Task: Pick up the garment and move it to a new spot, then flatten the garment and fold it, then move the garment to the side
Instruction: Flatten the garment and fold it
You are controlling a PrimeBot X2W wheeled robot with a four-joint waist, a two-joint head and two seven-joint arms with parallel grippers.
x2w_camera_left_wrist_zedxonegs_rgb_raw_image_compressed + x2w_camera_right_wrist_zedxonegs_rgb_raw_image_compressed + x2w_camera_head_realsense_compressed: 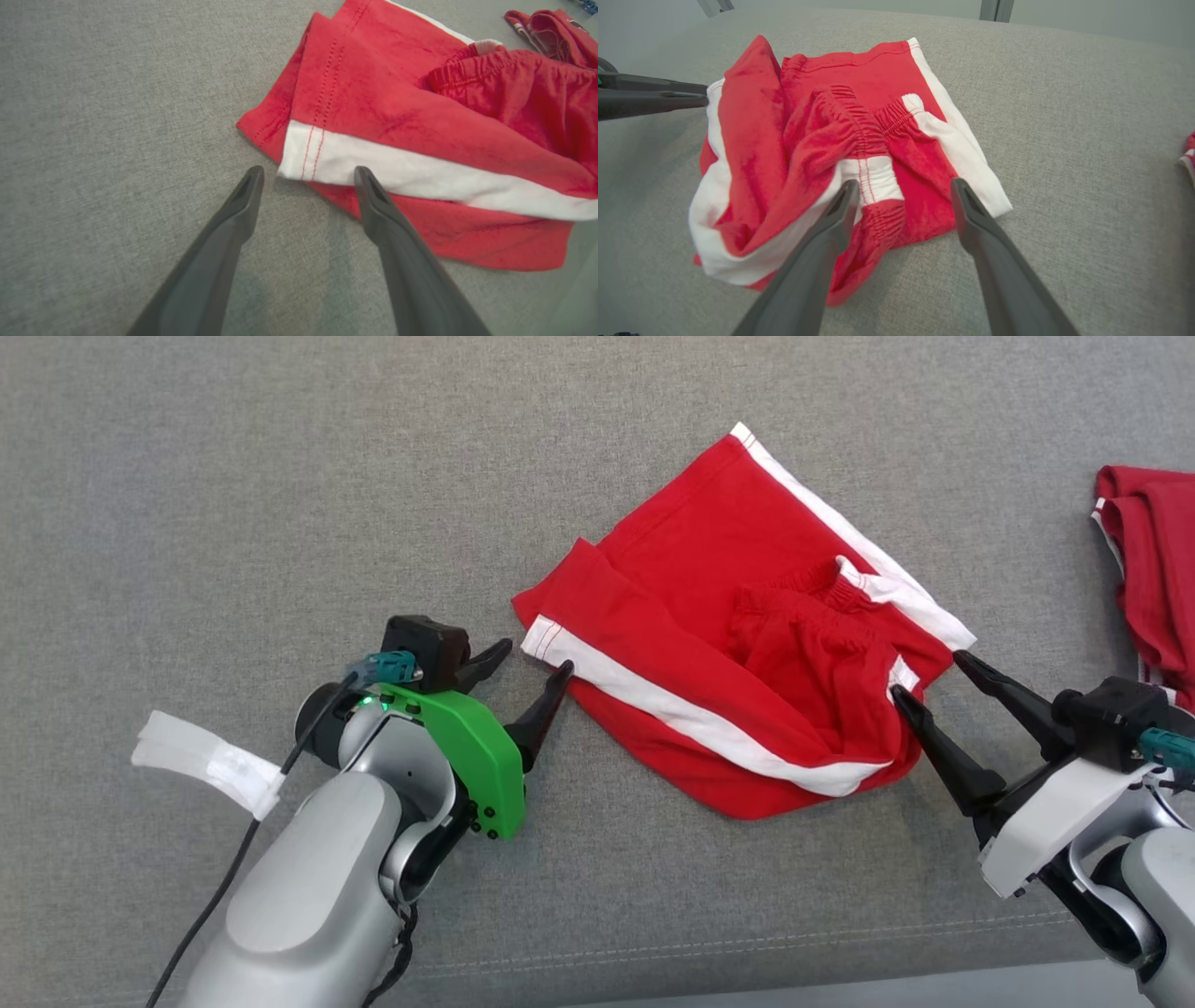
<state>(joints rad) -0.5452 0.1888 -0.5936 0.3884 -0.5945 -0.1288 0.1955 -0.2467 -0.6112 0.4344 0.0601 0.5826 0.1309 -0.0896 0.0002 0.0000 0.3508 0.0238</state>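
The shorts [728,616], red with white stripes, lie crumpled on the cushion [280,476], toward 3 o'clock of the head view's centre. At their 9 o'clock the left gripper [538,655] gapes empty, one fingertip at the hem. At 4 o'clock the right gripper [926,674] gapes empty too, fingers either side of the waistband end. Another red garment [1153,551] lies at 3 o'clock.

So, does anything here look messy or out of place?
The red shorts lie rumpled on the grey surface: the elastic waistband is bunched up over the middle and one side is folded across. A second red garment sits at the right edge.
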